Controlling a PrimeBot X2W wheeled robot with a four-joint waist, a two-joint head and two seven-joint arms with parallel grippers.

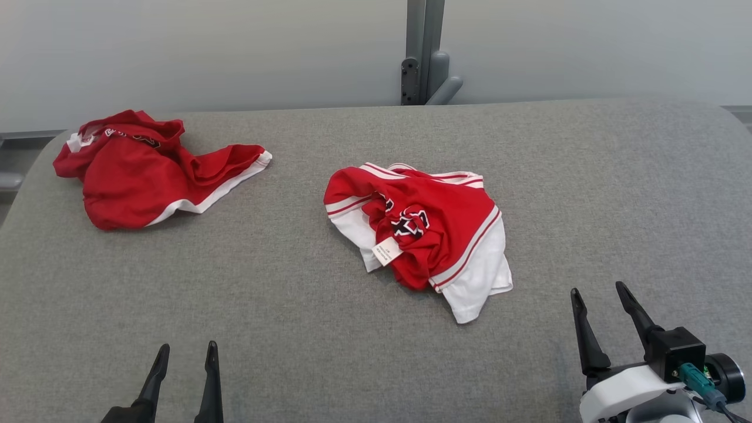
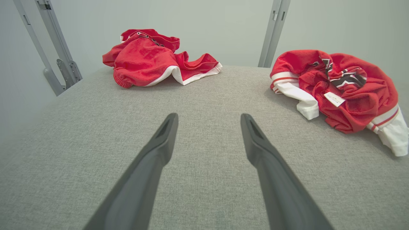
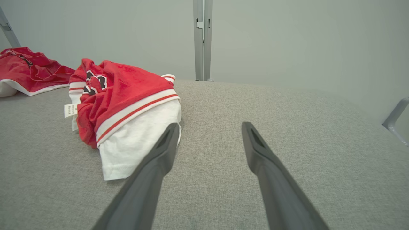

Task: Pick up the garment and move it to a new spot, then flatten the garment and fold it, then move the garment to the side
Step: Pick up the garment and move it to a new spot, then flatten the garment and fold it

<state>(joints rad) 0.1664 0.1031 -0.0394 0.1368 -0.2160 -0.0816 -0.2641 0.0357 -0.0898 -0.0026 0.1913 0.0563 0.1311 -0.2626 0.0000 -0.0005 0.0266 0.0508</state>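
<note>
Left gripper [image 1: 188, 345] and right gripper [image 1: 597, 288] are hanging open, empty; I am judging nothing done: garment [image 1: 423, 229] lying crumpled ahead, unlifted.

Body notes: left gripper [image 1: 187, 348] has two long matte charcoal fingers [image 1: 153, 376], thick at the root and tapering to narrow blunt tips, with a shallow recessed slot on each inner face near the tip. The right gripper [image 1: 598, 289] has the same fingers, rooted in a glossy white wrist shell [image 1: 623, 390]. Black square block [image 1: 675, 351] at the shell's 1 o'clock; teal plug [image 1: 697, 378] with dark cable [image 1: 721, 406] at the block's 5 o'clock, black round cap [image 1: 728, 376] at its 3 o'clock.
</note>
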